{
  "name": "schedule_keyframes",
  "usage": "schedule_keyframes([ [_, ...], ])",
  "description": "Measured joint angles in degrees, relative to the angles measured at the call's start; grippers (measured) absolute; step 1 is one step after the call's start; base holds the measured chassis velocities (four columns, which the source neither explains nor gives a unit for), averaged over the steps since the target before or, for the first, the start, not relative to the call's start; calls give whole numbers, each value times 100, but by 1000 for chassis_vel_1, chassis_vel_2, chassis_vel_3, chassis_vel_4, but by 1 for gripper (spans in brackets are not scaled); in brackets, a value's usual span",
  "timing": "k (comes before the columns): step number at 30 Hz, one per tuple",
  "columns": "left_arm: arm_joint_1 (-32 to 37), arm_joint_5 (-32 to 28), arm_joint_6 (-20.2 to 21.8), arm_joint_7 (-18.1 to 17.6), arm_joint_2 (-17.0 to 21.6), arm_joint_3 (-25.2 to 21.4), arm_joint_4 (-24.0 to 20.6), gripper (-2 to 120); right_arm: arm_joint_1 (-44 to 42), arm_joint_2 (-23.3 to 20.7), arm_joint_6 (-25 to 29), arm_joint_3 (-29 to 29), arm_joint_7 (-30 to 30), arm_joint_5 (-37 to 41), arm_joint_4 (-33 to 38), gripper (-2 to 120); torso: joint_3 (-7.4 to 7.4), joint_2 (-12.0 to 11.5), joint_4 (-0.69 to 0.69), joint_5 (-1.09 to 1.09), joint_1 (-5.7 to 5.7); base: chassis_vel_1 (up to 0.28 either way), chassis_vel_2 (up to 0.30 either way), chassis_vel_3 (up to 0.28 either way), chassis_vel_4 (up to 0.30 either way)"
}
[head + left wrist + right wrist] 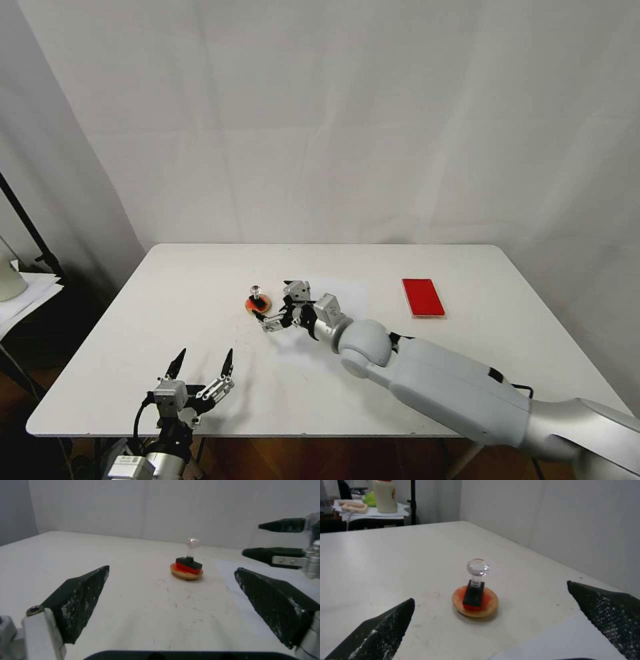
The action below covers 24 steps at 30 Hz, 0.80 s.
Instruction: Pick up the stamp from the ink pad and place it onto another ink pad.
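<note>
— What sits around the stamp, and does anything block you?

— Your stamp (255, 291) stands on the round orange ink pad (257, 305), left of the tabletop's (200, 280) middle. Your right gripper (280, 307) is just beside it on the right, fingers spread wide, holding nothing and not touching it. Nothing lies between those fingers and the stamp. The red rectangular ink pad (423, 297) lies well apart, toward the right side, bare. Your left gripper (203, 363) hangs near the tabletop's front edge, fingers wide and empty, with open tabletop between it and the stamp.

— Which way does the stamp point?

— Upright: you see its clear round knob (478, 567) on top and the black base (473, 595) pressed onto the orange disc. The base is oblong; in the right wrist view its narrow end faces your right gripper, so its long axis runs away from those fingers.
</note>
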Motion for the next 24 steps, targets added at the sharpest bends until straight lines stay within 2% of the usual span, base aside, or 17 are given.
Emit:
schedule_keyframes([
  [1, -1, 0, 0, 0, 0, 0, 0, 100, -135, -242, 134, 91, -31, -442, 154, 113, 0, 0, -1, 0, 0, 0, 0, 0, 0],
  [3, 0, 0, 0, 0, 0, 0, 0, 100, -235, -393, 219, 162, -79, -665, 245, 113, 0, 0, -1, 0, 0, 0, 0, 0, 0],
  [4, 0, 0, 0, 0, 0, 0, 0, 100, -431, -670, 314, 329, -170, -953, 413, 114, 0, 0, 0, 1, 0, 0, 0, 0, 0],
  [5, 0, 0, 0, 0, 0, 0, 0, 100, -635, -892, 356, 536, -237, -1103, 560, 114, 0, 0, 0, 1, 0, 0, 0, 0, 0],
  [7, -1, 0, 0, 0, 0, 0, 0, 100, -1311, -1370, 395, 1364, -448, -1289, 963, 114, 0, 0, -1, 1, 1, 0, 0, 0, 0],
  [9, -1, 0, 0, 0, 0, 0, 0, 100, -1424, -1428, 403, 1505, -459, -1305, 1022, 114, 0, 0, -2, 2, 1, 0, 0, 0, 0],
  [11, 0, 0, 0, 0, 0, 0, 0, 100, -2656, -1798, 363, 2855, -357, -1386, 1695, 112, 0, 0, -4, 0, 0, 0, 0, 0, 0],
  [12, -1, 0, 0, 1, -1, 0, 0, 100, -3072, -1858, 281, 3243, -156, -1475, 1916, 111, 0, 0, -2, 3, 0, 0, 0, 0, 0],
  [13, 0, 0, 0, -1, -1, 0, 0, 100, -3596, -1911, 190, 3694, 309, -1753, 2179, 110, -1, 0, -2, 1, -1, 0, 0, 0, 0],
  [14, 0, 0, 0, -1, -1, 0, 0, 100, -3596, -1911, 190, 3694, 309, -1753, 2179, 110, -1, 0, -2, 1, -1, 0, 0, 0, 0],
  [16, 0, 0, 0, 0, 0, 0, 0, 100, -4448, -1861, 211, 4433, 867, -2046, 2514, 105, -1, 1, -2, -1, -1, 0, 0, 0, 0],
  [18, 0, 0, 0, 0, 1, 0, 0, 100, -5262, -1607, 242, 5121, 1080, -2108, 2722, 101, -1, 1, -2, 1, -1, 0, 0, 0, 0],
  [19, 0, 0, 0, 0, 1, 0, 0, 100, -5262, -1607, 242, 5121, 1080, -2108, 2722, 101, -1, 1, -2, 1, -1, 0, 0, 0, 0],
  [22, 0, 0, 0, 0, 0, 0, 0, 100, -6345, -948, 445, 6023, 1376, -2170, 2937, 100, 0, 0, -1, 1, 0, 0, 0, 0, 0],
  [23, 0, 0, 0, 0, 0, 0, 0, 100, -6345, -948, 445, 6023, 1376, -2170, 2937, 100, 0, 0, -1, 1, 0, 0, 0, 0, 0],
  [24, 0, 0, 0, 0, 0, 0, 0, 100, -6664, -717, 437, 6215, 1535, -2190, 3024, 100, -1, 1, 0, -1, 0, 0, 0, 0, 0],
])
